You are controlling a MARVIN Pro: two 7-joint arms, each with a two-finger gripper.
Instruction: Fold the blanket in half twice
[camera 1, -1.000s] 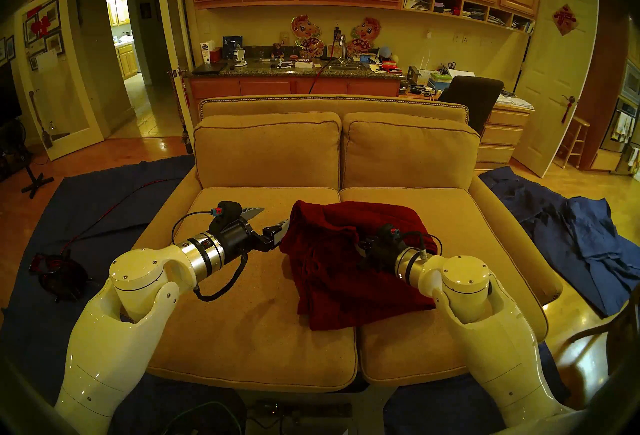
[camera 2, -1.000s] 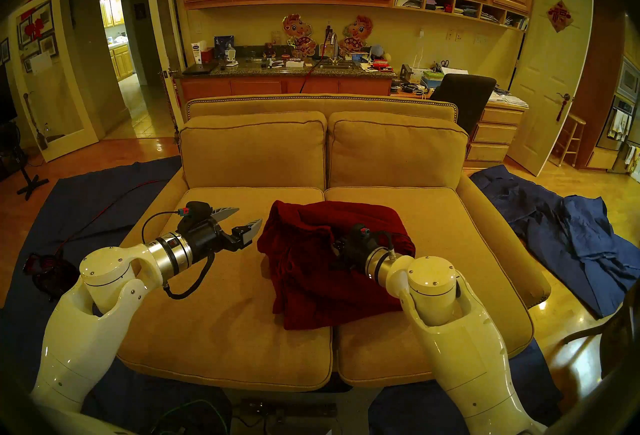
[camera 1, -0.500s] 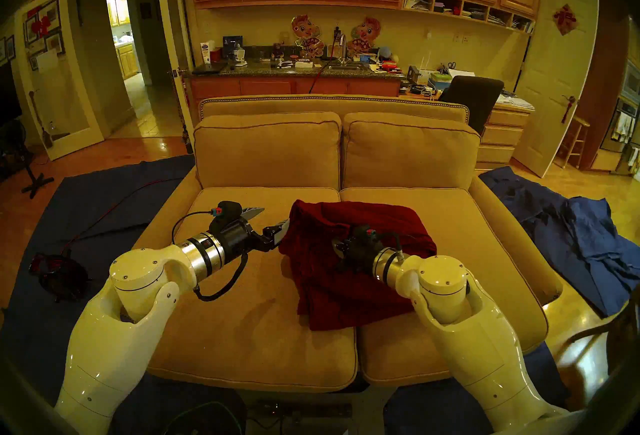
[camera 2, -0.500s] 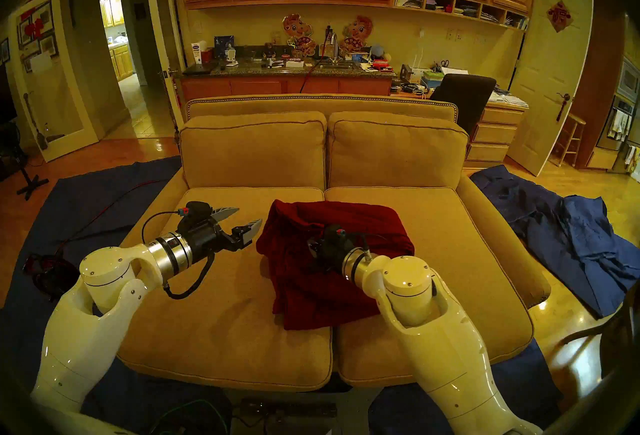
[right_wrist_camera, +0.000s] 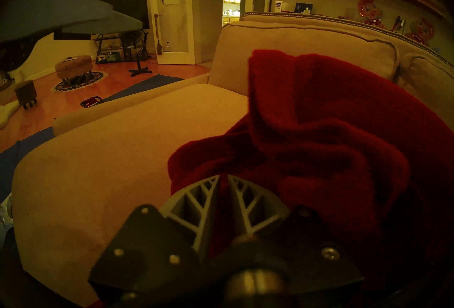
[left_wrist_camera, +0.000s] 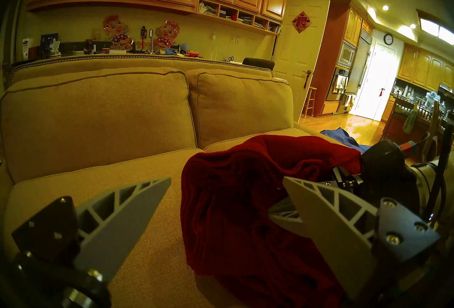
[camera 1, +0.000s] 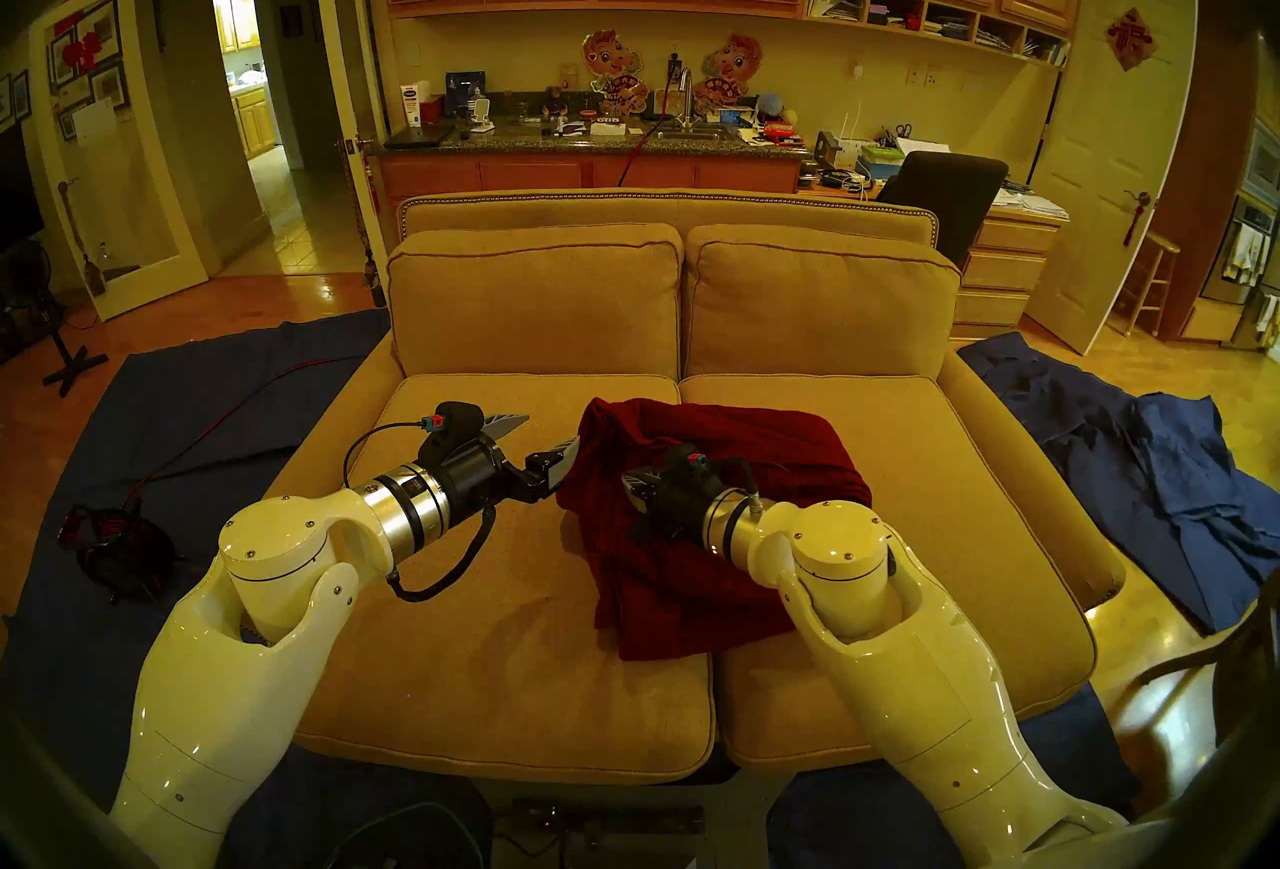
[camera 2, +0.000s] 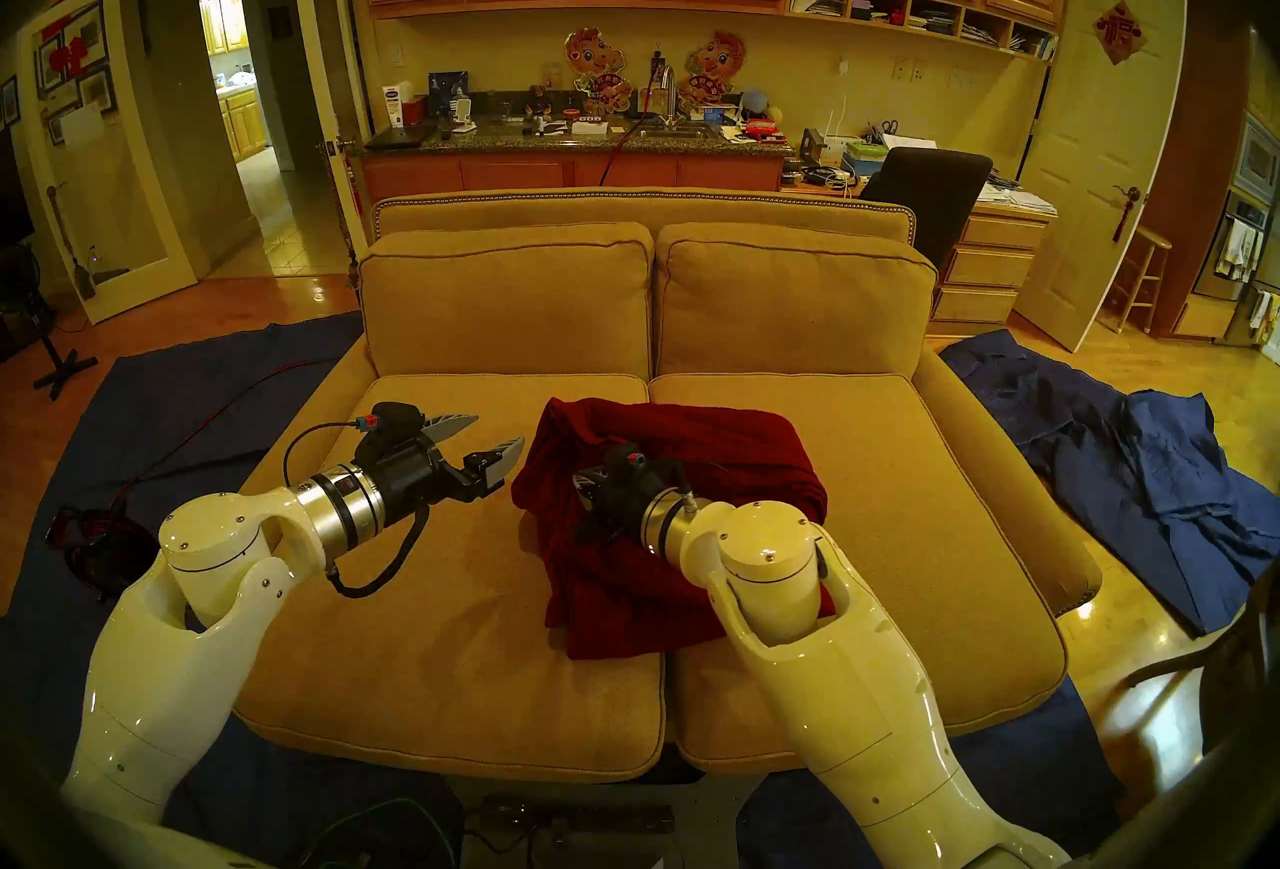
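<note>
Tan sofa (camera 1: 526, 639) fills middle of room, two seat cushions, two back cushions. Blue cloth (camera 1: 1163, 486) crumpled on floor beside sofa's right arm; more blue cloth (camera 1: 180, 403) on floor at left.

Dark red blanket (camera 1: 727, 583) bunched in rumpled heap across seam between seat cushions, mostly on right one, front edge near seat front.

Left gripper (camera 1: 544, 435) above left cushion, jaws spread wide, empty, tip of one finger just beside blanket's left edge.

Right gripper (right_wrist_camera: 223, 178) over heap, jaws pinched narrow on blanket fold.
</note>
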